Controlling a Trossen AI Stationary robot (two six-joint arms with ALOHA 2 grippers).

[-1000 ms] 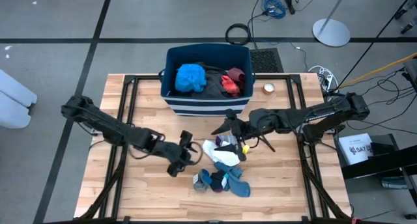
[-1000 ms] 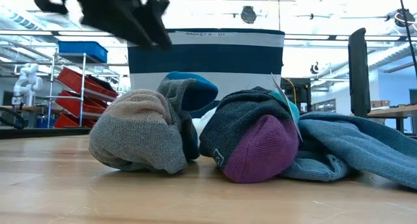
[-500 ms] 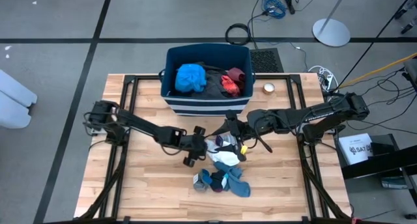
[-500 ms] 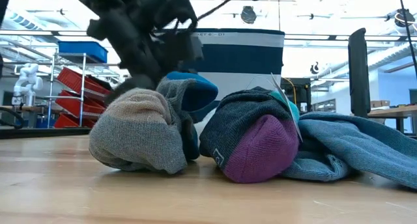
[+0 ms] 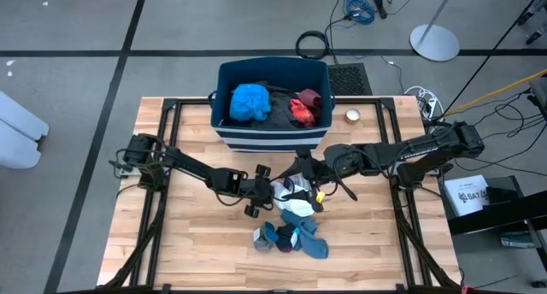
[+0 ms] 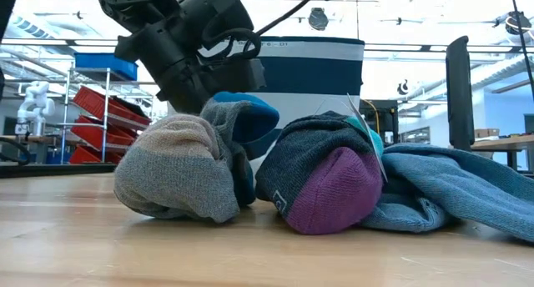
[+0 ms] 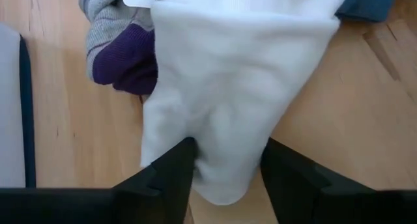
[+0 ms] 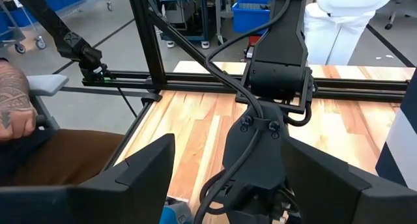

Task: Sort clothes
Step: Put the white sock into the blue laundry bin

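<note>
A white garment [image 5: 284,194] lies on the table before the dark blue striped bin [image 5: 272,133]. A bright blue top [image 5: 250,102] and a red one [image 5: 303,110] lie in the bin. A pile of socks [image 5: 291,232] lies near the table's front: a grey-tan one [image 6: 179,166], a dark grey one with a purple toe [image 6: 325,187] and a blue one [image 6: 450,191]. My left gripper [image 5: 262,188] is open, low at the white garment's left end [image 7: 228,152], which lies between its fingers. My right gripper [image 5: 301,168] is open well above the garment's far side. My left gripper has the white garment's narrow end [image 7: 221,178] between its two open fingers [image 7: 171,173], slanting steeply down from the table's left. The garment lies rumpled on the table. Whether the fingers touch the cloth, I cannot tell.
A grey sock with a purple toe [image 7: 124,61] lies against the white garment. A small round object [image 5: 352,116] sits right of the bin. A person's forearm [image 8: 16,113] shows beyond the table's front side. Bare wood lies at the front left [image 5: 197,251].
My left gripper has gone toward the table's right edge and down, from clear of the clothes to the white garment's left end. The clothes have not moved.
</note>
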